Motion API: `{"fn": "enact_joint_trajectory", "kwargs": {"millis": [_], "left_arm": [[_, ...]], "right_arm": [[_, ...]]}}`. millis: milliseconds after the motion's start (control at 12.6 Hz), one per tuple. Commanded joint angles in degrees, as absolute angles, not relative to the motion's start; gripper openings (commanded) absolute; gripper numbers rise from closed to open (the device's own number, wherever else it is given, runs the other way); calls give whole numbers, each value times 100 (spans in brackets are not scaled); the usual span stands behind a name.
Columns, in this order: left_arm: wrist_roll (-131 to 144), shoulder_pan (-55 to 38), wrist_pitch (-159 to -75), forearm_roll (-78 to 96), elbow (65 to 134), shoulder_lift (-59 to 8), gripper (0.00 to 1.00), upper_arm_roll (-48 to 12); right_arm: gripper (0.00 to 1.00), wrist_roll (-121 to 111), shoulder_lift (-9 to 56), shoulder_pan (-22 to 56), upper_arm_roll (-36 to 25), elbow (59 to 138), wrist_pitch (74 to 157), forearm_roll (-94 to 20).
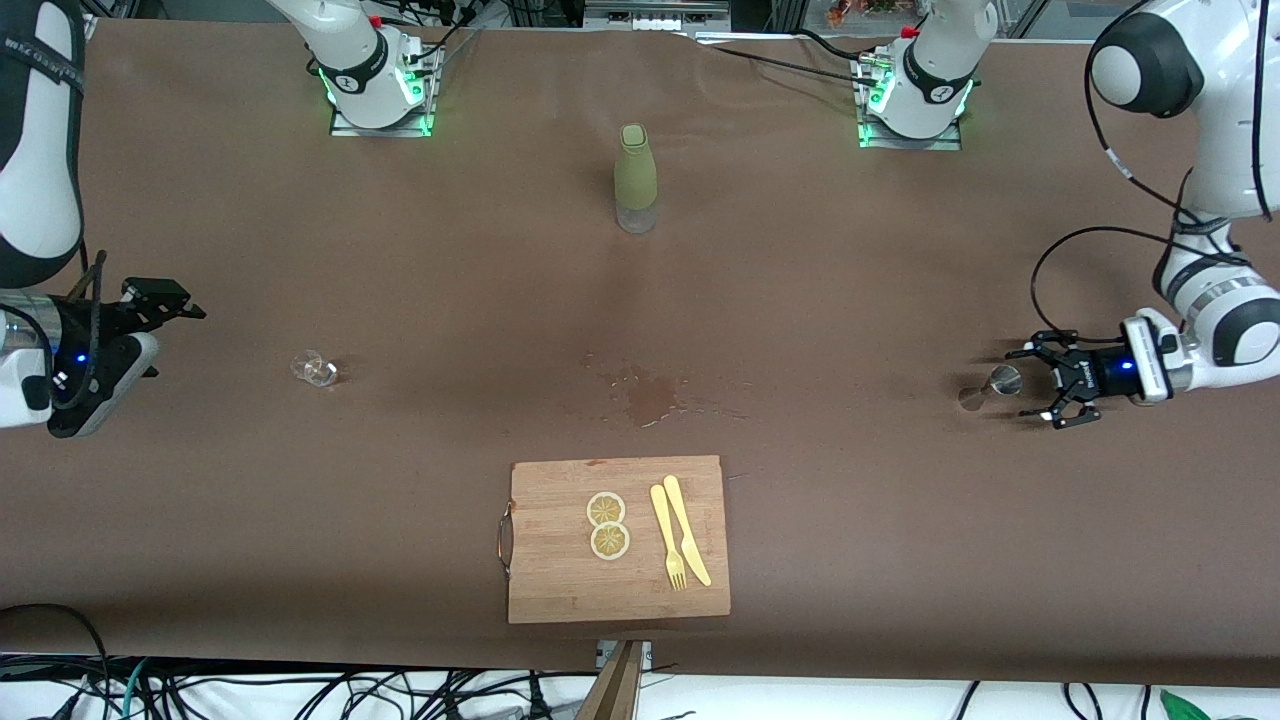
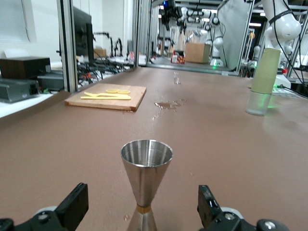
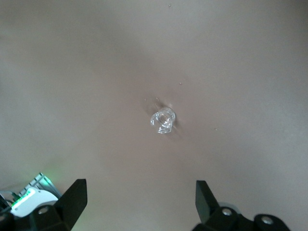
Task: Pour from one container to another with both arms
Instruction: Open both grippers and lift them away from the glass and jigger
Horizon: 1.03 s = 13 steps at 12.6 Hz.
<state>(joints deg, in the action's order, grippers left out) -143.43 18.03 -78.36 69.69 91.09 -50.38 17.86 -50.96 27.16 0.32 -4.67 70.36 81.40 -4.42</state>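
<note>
A steel hourglass-shaped jigger [image 1: 1003, 380] stands upright on the brown table at the left arm's end. My left gripper [image 1: 1036, 385] is low and level with it, open. In the left wrist view the jigger [image 2: 146, 178] sits midway between the two spread fingers [image 2: 73, 207], touching neither. A small clear glass [image 1: 316, 369] stands toward the right arm's end. My right gripper [image 1: 172, 302] hangs open over the table beside it, empty. The right wrist view looks down on the glass [image 3: 162, 119], well ahead of the gripper [image 3: 139, 202].
An olive-sleeved bottle [image 1: 636, 178] stands mid-table near the bases. A wet spill [image 1: 650, 395] marks the table's middle. Nearer the camera lies a wooden cutting board [image 1: 560, 580] with two lemon slices [image 1: 607, 525] and a yellow knife and fork [image 1: 680, 545].
</note>
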Motion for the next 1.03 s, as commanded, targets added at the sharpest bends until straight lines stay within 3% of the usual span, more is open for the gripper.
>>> {"fn": "enact_joint_trajectory", "kwargs": {"millis": [0,317,554,950], "left_arm": [[-13845,1881,-7848,6470,9193,-4554,100,1854],[-12432,1942,-8410,5619,9229,-3641,100,1793],[-10815,1960,-8691,4907,9307,-2982,100,1530],[-7775,2004,-9244,3957,9527,-1936,100,793]], "right_arm": [[100,-4476,2497,131,-457,7172,8261,-343],[100,-3526,1997,448,-483,7723,8673,-211],[100,-3209,1137,439,-440,9145,9656,-167],[100,-1788,46,238,-10,10272,9686,88]]}}
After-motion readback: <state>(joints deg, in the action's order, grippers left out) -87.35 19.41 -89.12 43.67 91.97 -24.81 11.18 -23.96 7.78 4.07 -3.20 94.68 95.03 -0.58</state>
